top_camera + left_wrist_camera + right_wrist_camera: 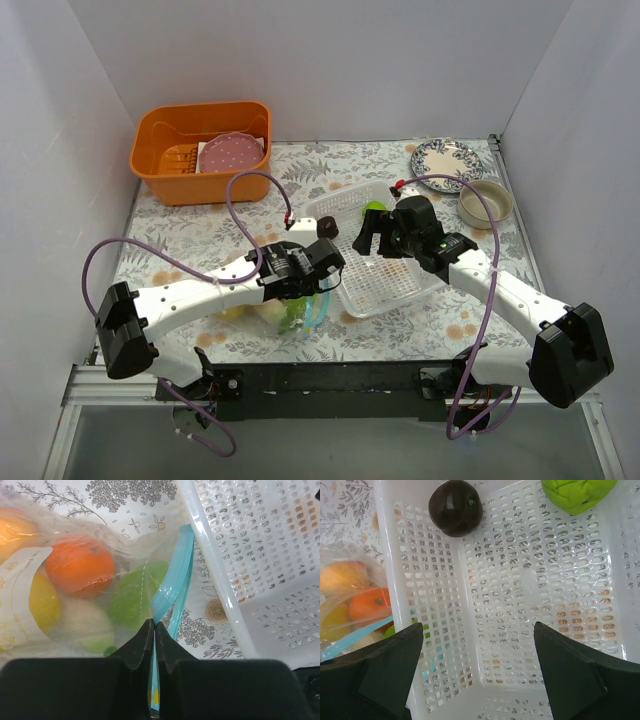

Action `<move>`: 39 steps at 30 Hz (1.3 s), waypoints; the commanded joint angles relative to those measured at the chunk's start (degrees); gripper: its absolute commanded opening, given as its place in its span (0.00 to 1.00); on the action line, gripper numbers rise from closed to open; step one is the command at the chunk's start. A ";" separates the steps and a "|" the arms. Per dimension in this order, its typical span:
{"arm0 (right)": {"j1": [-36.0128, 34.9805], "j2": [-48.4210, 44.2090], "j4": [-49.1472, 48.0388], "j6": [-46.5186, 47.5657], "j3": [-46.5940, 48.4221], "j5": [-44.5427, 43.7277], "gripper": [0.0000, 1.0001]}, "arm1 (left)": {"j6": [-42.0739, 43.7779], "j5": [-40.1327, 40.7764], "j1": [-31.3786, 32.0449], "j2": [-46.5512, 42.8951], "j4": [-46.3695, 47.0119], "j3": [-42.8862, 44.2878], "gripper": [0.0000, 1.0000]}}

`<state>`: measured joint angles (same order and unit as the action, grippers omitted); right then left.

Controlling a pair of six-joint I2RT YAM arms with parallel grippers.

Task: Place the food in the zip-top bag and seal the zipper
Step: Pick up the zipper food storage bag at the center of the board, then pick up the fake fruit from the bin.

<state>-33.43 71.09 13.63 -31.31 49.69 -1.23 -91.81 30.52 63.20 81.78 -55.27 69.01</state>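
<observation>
The clear zip-top bag lies left of the white mesh basket. It holds an orange piece, a green piece, a yellow piece and a white piece. My left gripper is shut on the teal-blue zipper at the bag's mouth. My right gripper is open and empty above the basket. A dark brown ball and a green piece lie at the basket's far end. In the top view the left gripper is at the bag, and the right gripper is over the basket.
An orange tub holding a pink dotted plate stands at the back left. A patterned plate and a beige bowl are at the back right. White walls close in the table on three sides.
</observation>
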 commanded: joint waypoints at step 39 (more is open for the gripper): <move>2.93 36.04 -8.62 -2.97 27.20 13.89 0.98 | 2.78 -8.01 -11.52 -21.22 8.50 -4.67 0.00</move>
<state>-30.65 104.62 7.16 -32.88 72.31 12.23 -90.24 27.55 51.86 62.87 -51.42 65.60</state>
